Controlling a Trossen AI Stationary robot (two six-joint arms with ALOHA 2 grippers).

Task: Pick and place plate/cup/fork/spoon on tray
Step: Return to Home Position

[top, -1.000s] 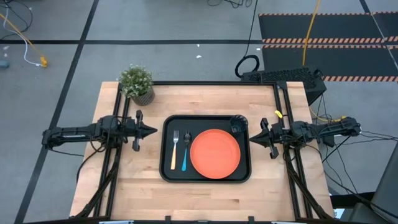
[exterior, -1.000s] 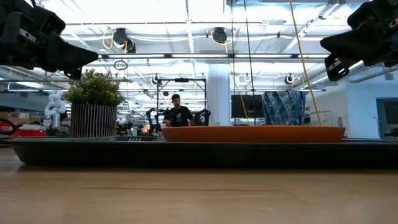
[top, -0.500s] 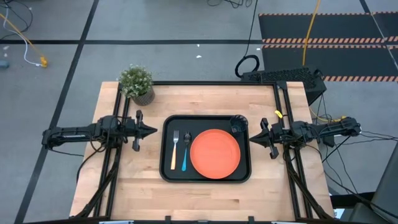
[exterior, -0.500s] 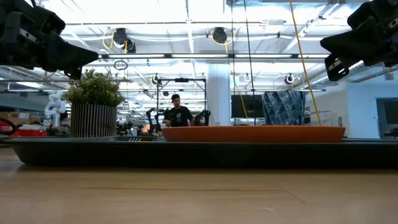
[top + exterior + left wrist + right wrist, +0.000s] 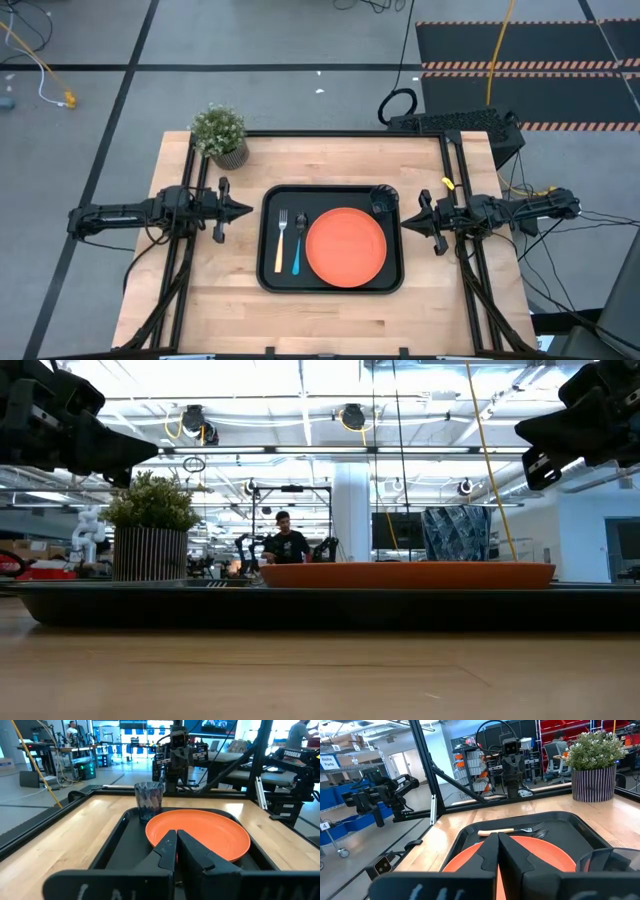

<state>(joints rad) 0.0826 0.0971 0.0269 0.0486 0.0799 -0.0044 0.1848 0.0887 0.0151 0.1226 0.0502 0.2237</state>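
Observation:
The black tray lies at the table's middle. On it rest the orange plate, the dark cup in the far right corner, the orange-handled fork and the blue-handled spoon side by side at the left. My left gripper hovers shut just left of the tray, pointing at it. My right gripper hovers shut just right of the tray. Both are empty. The left wrist view shows the cup upright beyond the plate.
A potted green plant stands at the table's far left corner. Black frame rails run along the table's left and right sides. Bare wood lies near and far of the tray. A person shows far off in the room.

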